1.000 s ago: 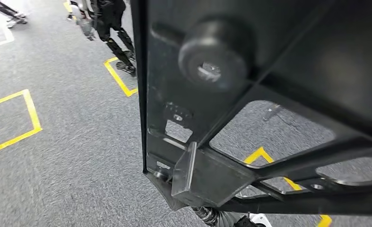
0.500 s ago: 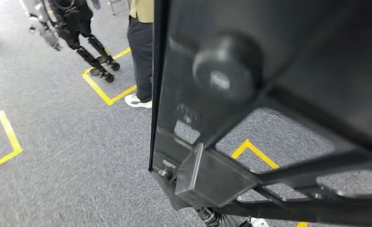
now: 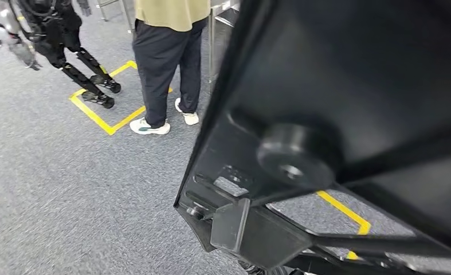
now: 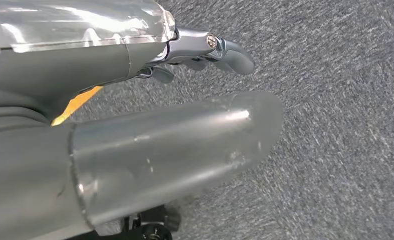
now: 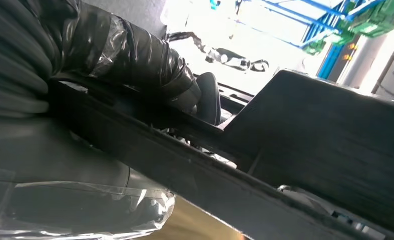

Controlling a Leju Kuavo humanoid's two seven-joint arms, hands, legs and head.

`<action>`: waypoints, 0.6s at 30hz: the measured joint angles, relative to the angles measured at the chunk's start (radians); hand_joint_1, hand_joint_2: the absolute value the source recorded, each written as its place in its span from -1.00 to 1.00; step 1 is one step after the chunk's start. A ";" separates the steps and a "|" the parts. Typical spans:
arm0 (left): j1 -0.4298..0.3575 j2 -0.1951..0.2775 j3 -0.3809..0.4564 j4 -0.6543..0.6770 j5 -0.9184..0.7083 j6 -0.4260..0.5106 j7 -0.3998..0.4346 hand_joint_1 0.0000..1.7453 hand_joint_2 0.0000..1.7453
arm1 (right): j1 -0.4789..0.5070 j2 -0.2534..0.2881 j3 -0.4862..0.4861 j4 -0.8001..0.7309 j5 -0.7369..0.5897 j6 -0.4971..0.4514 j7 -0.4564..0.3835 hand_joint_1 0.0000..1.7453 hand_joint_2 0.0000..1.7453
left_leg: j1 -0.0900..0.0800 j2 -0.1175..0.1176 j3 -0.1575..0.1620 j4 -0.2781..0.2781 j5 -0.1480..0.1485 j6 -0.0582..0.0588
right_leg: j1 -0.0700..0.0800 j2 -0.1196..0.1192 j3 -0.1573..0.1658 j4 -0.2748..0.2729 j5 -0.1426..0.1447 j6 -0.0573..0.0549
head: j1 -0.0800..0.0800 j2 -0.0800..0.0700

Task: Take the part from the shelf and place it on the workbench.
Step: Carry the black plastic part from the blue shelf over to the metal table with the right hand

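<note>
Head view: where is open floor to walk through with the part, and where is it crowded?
Open grey carpet lies left of the black part, bordered above by the yellow floor tape. It is crowded ahead: a person stands beside another robot's legs. The part, gripped by the right robot hand, blocks the right side.

Right hand (image 5: 134, 75): wrapped around a bar of the black part (image 5: 315, 145), fingers (image 5: 207, 102) curled over its far edge. Left hand (image 4: 149, 100): hanging over carpet, holding nothing, fingers (image 4: 230, 50) extended and apart.
</note>
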 joint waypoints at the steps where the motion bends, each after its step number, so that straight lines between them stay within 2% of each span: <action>1: 0.000 0.000 0.001 0.000 -0.002 0.001 0.000 -1.00 -1.00 | 0.000 0.001 0.000 0.000 -0.009 0.002 -0.001 1.00 1.00 | 0.000 0.009 0.001 0.000 -0.001 0.000 | 0.000 -0.002 -0.007 0.012 0.007 0.000 | 0.000 0.000; 2: -0.001 0.000 0.002 0.000 -0.004 0.002 0.000 -1.00 -1.00 | -0.001 0.003 0.001 0.000 -0.017 0.005 -0.001 1.00 1.00 | 0.000 0.018 0.004 0.000 -0.003 0.000 | 0.000 -0.006 0.006 -0.014 0.031 -0.002 | 0.000 0.000; 3: -0.002 0.000 0.003 0.000 -0.005 0.002 0.000 -1.00 -1.00 | -0.003 0.004 0.001 0.000 -0.022 0.005 -0.002 1.00 1.00 | -0.001 0.026 0.007 0.000 -0.005 -0.001 | 0.002 -0.013 0.037 -0.076 0.069 -0.006 | 0.000 0.000; 5: -0.003 -0.001 0.003 0.000 -0.008 0.003 0.000 -1.00 -1.00 | -0.010 0.008 0.002 -0.004 -0.029 0.006 -0.002 1.00 1.00 | -0.004 0.041 0.014 0.000 -0.010 -0.006 | 0.013 -0.053 0.105 -0.211 0.119 -0.022 | 0.000 0.000; 6: -0.003 -0.002 0.004 0.000 -0.010 0.004 0.000 -1.00 -1.00 | -0.014 0.010 0.002 -0.007 -0.032 0.006 -0.003 1.00 1.00 | -0.005 0.048 0.016 -0.001 -0.012 -0.009 | 0.020 -0.067 0.123 -0.251 0.129 -0.029 | 0.000 0.000; 7: -0.003 -0.003 0.004 0.000 -0.011 0.006 0.000 -1.00 -1.00 | -0.017 0.012 0.002 -0.011 -0.036 0.006 -0.004 1.00 1.00 | -0.006 0.056 0.017 -0.002 -0.013 -0.013 | 0.026 -0.074 0.128 -0.266 0.128 -0.034 | 0.000 0.000; 8: -0.004 -0.004 0.004 0.000 -0.013 0.007 0.000 -1.00 -1.00 | -0.018 0.013 0.002 -0.014 -0.040 0.007 -0.005 1.00 1.00 | -0.007 0.065 0.019 -0.005 -0.014 -0.017 | 0.028 -0.065 0.126 -0.269 0.129 -0.037 | 0.000 0.000; 9: -0.005 -0.004 0.004 0.000 -0.014 0.009 0.000 -1.00 -1.00 | -0.019 0.015 0.003 -0.016 -0.045 0.009 -0.005 1.00 1.00 | -0.007 0.071 0.021 -0.005 -0.017 -0.022 | 0.023 -0.054 0.128 -0.275 0.132 -0.041 | 0.000 0.000; 10: -0.007 -0.005 0.004 0.000 -0.015 0.009 0.001 -1.00 -1.00 | -0.019 0.017 0.004 -0.018 -0.050 0.012 -0.005 1.00 1.00 | -0.007 0.063 0.022 0.000 -0.024 -0.027 | 0.019 -0.045 0.132 -0.284 0.136 -0.045 | 0.000 0.000; 11: -0.008 -0.006 0.004 0.000 -0.017 0.010 0.001 -1.00 -1.00 | -0.021 0.020 0.006 -0.019 -0.054 0.016 -0.004 1.00 1.00 | -0.007 0.046 0.016 0.020 -0.040 -0.030 | 0.015 -0.036 0.137 -0.292 0.141 -0.051 | 0.000 0.000; 13: -0.008 -0.008 0.004 0.000 -0.021 0.011 0.002 -1.00 -1.00 | -0.025 0.027 0.011 -0.019 -0.064 0.020 -0.003 1.00 1.00 | -0.005 0.001 -0.029 0.123 -0.097 -0.035 | 0.011 -0.018 0.144 -0.302 0.145 -0.058 | 0.000 0.000; 14: -0.007 -0.008 0.004 0.000 -0.023 0.012 0.003 -1.00 -1.00 | -0.026 0.029 0.013 -0.019 -0.071 0.020 -0.003 1.00 1.00 | -0.004 -0.010 -0.063 0.190 -0.127 -0.037 | 0.011 -0.008 0.144 -0.301 0.145 -0.060 | 0.000 0.000; 15: -0.005 -0.009 0.005 0.000 -0.024 0.014 0.004 -1.00 -1.00 | -0.025 0.030 0.014 -0.019 -0.078 0.019 -0.003 1.00 1.00 | -0.004 -0.015 -0.092 0.244 -0.143 -0.040 | 0.011 0.003 0.143 -0.300 0.145 -0.061 | 0.000 0.000; 16: -0.004 -0.009 0.005 0.000 -0.025 0.015 0.005 -1.00 -1.00 | -0.024 0.031 0.015 -0.019 -0.087 0.019 -0.004 1.00 1.00 | -0.003 -0.015 -0.108 0.266 -0.139 -0.042 | 0.011 0.015 0.143 -0.297 0.144 -0.061 | 0.000 0.000; 17: -0.003 -0.010 0.005 0.000 -0.026 0.017 0.006 -1.00 -1.00 | -0.023 0.032 0.015 -0.019 -0.095 0.018 -0.004 1.00 1.00 | -0.002 -0.016 -0.105 0.251 -0.115 -0.044 | 0.010 0.027 0.143 -0.293 0.142 -0.060 | 0.000 0.000; 18: -0.003 -0.010 0.005 0.000 -0.027 0.018 0.006 -1.00 -1.00 | -0.023 0.034 0.015 -0.019 -0.104 0.017 -0.005 1.00 1.00 | 0.000 -0.021 -0.084 0.196 -0.075 -0.045 | 0.009 0.039 0.143 -0.287 0.139 -0.057 | 0.000 0.000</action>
